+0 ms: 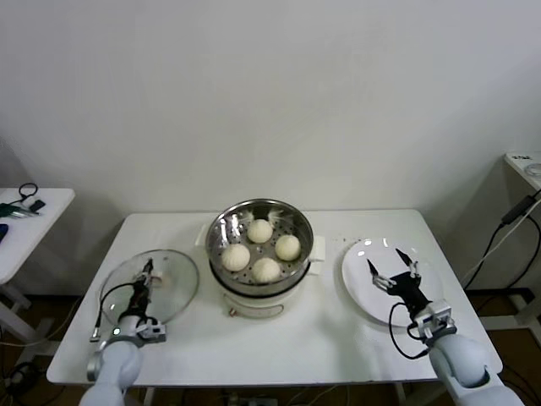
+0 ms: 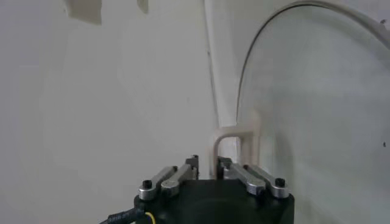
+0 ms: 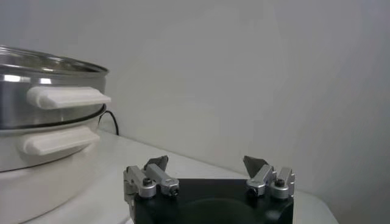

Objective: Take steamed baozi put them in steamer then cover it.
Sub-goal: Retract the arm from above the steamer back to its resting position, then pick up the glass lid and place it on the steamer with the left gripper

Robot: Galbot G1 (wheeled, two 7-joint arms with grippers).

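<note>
Four cream-white baozi [image 1: 259, 230] lie in the shiny steamer [image 1: 221, 222] on its white pot base at the table's middle. The steamer also shows in the right wrist view [image 3: 55, 76]. The clear glass cover [image 1: 173, 292] is to the left of the steamer, by the table's left front. My left gripper [image 1: 146, 272] is closing on the cover's cream bar handle [image 2: 237, 135]; its jaws [image 2: 207, 161] are around one post but not yet gripping it, with the glass [image 2: 317, 122] beside it. My right gripper [image 1: 392, 260] is open and empty above the white plate [image 1: 363, 283], and it shows in the right wrist view [image 3: 206, 164].
The white table [image 1: 321, 338] has its front edge close to both arms. A small side table [image 1: 25, 207] with dark items stands at the far left. Another table edge [image 1: 526, 165] and hanging cables [image 1: 499, 245] are at the right.
</note>
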